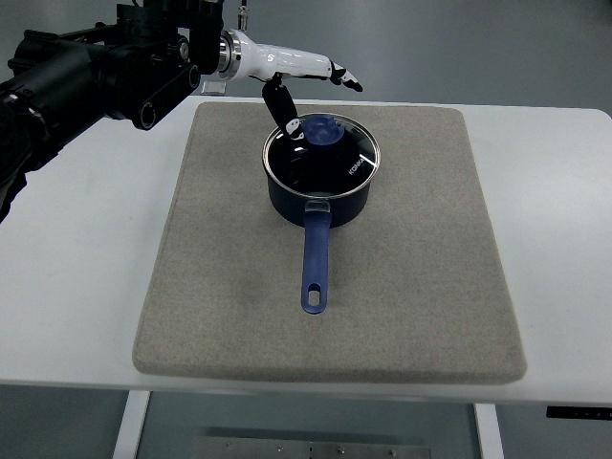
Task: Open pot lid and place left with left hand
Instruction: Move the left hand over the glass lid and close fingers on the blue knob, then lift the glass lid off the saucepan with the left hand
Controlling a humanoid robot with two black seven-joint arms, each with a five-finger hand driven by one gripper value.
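While the left hand hovers over the far rim of the pot, its fingers are extended and loosely spread, holding nothing; the dark thumb points down beside the lid knob. Glass lid sits seated on the pot, just below and toward the robot from the hand. Risk, as a judgement: a shallow pinch on the knob could slip, or drag the pot by its handle across the grey mat. Open mat lies to the hand's left for set-down; the mat's far edge is close behind the hand.
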